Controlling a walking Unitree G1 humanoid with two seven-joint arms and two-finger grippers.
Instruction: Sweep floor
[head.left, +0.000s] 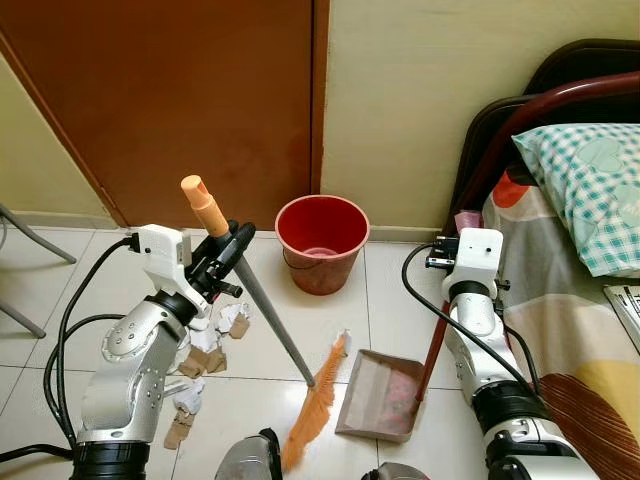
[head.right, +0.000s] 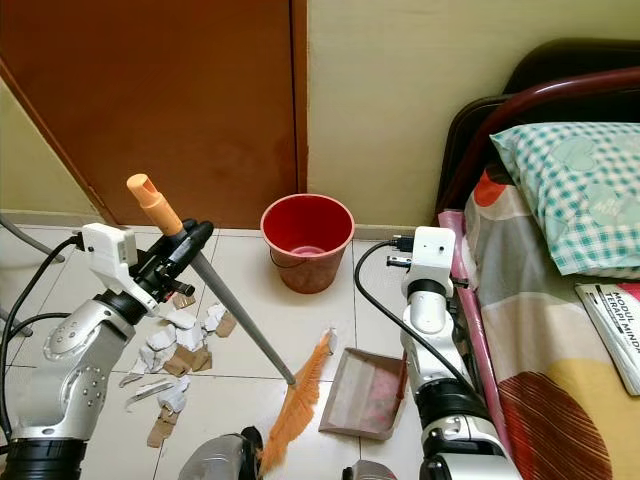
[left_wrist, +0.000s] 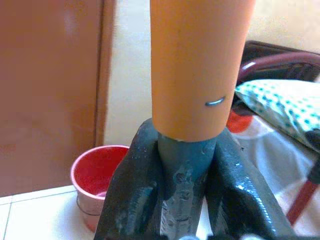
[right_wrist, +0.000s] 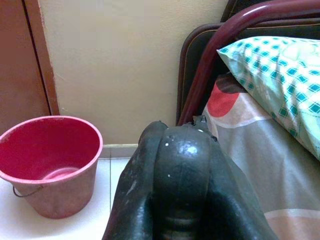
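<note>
orange-bristled broom (head.left: 312, 405) sat lower centre of the head view, bristles on the white tile floor (head.left: 270, 335), touching or just short of the dustpan's left edge. its grey shaft ran up and left to an orange handle cap (head.left: 203, 204) at upper left. left gripper (head.left: 226, 251) was clamped around the shaft just below that cap; left wrist view showed both black fingers (left_wrist: 131, 195) pinching the grey tube tight.

right gripper (right_wrist: 180, 165) was closed around a thick black handle end in its wrist view, and the dustpan's dark red upright handle (head.left: 434, 345) stood next to the right arm in the head view.

dustpan (head.left: 378, 395) was brownish-pink, lying flat at lower centre-right, open mouth facing the bristles. crumpled white paper and brown cardboard scraps (head.left: 205, 350) were piled at lower left, beside the left arm, well apart from the pan. red bucket (head.left: 322, 240) stood against the wall at centre, beside the brown door (head.left: 180, 90). bed with a checked teal pillow (head.left: 590, 180) took the right edge.

judgement: debris wasn't collected yet. for a clean stroke, swing bristles out left past the scrap pile, keep them pressed flat on the tile, pull toward the pan mouth in short passes. light paper would scatter if flicked. pan needed holding firm against the floor so scraps wouldn't slide under the lip.
</note>
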